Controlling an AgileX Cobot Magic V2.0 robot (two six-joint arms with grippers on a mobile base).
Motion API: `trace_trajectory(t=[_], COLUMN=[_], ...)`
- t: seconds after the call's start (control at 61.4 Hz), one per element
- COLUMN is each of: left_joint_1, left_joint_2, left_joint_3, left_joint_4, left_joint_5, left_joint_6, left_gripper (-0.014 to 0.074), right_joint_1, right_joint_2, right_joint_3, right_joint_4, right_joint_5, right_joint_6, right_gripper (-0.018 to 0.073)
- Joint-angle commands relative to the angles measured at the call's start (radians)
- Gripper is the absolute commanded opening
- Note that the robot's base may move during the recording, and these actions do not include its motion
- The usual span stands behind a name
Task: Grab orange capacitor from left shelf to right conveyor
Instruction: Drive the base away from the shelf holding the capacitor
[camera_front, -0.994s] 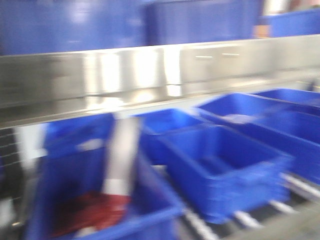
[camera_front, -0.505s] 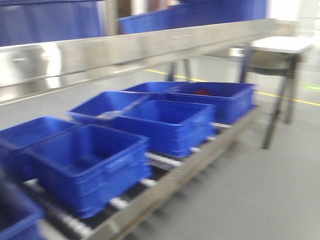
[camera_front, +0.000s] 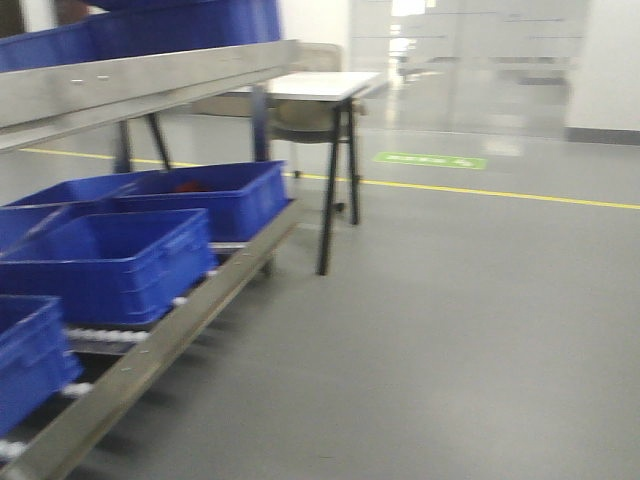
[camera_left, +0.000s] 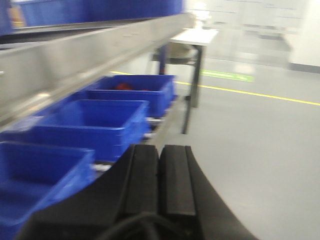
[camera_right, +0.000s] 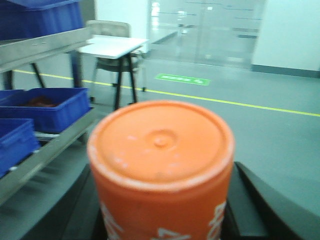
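The left fingers (camera_left: 142, 175) are pressed together with nothing between them. They reach forward and level along the open side of the shelf (camera_left: 85, 55), low in the left wrist view, with the steel rail running away above and to their left. Under that rail a row of blue bins (camera_left: 95, 125) sits on the lower tier, and the far bin (camera_left: 135, 90) has something red in it. A white-topped counter (camera_left: 195, 36) on black legs stands past the shelf's end. The front view shows neither arm. It shows only the same rail and bins at the left edge, the counter behind them, and grey floor (camera_front: 450, 330) across the rest, crossed by a yellow line (camera_front: 500, 192) with a green mark (camera_front: 430, 160) beyond it. Everything in it is slightly blurred. Only the right wrist view shows the capacitor (camera_right: 160, 155). It fills the foreground with its flat orange top towards the camera and bits of white print low on its side. The right fingers (camera_right: 245, 205) are clamped on it, black on either side. The capacitor is off the shelf, held in the air over the floor with the shelf well to its left. This view also shows a chair (camera_right: 102, 27) tucked behind the counter, and a glass wall far back.
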Motion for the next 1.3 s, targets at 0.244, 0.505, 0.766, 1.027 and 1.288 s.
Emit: trace_trajectory(t=[0.244, 0.505, 0.766, 1.027, 1.288], left_joint_1=[0.001, 0.001, 0.001, 0.001, 0.001], left_joint_2=[-0.011, -0.011, -0.011, -0.011, -0.011], left_joint_3=[-0.005, -0.005, -0.005, -0.005, -0.005], left_joint_4=[-0.002, -0.002, -0.002, -0.002, -0.002], left_joint_5=[-0.090, -0.090, -0.090, -0.090, -0.090], left_joint_6=[-0.002, -0.002, -0.002, -0.002, -0.002], left_gripper=[-0.0127, -0.0127, -0.0127, -0.0127, -0.0127], right_joint_1=[-0.005, -0.005, -0.005, -0.005, -0.005], right_joint_2=[0.011, 0.011, 0.011, 0.011, 0.011], right_joint_3=[-0.033, -0.033, -0.033, -0.033, -0.033], right_joint_4=[-0.016, -0.016, -0.016, -0.016, -0.016], right_joint_5=[-0.082, -0.082, -0.082, -0.082, -0.082], right_joint_6=[-0.002, -0.002, -0.002, -0.002, -0.002], right_gripper=[0.0066, 0.0066, 0.0066, 0.0066, 0.0066])
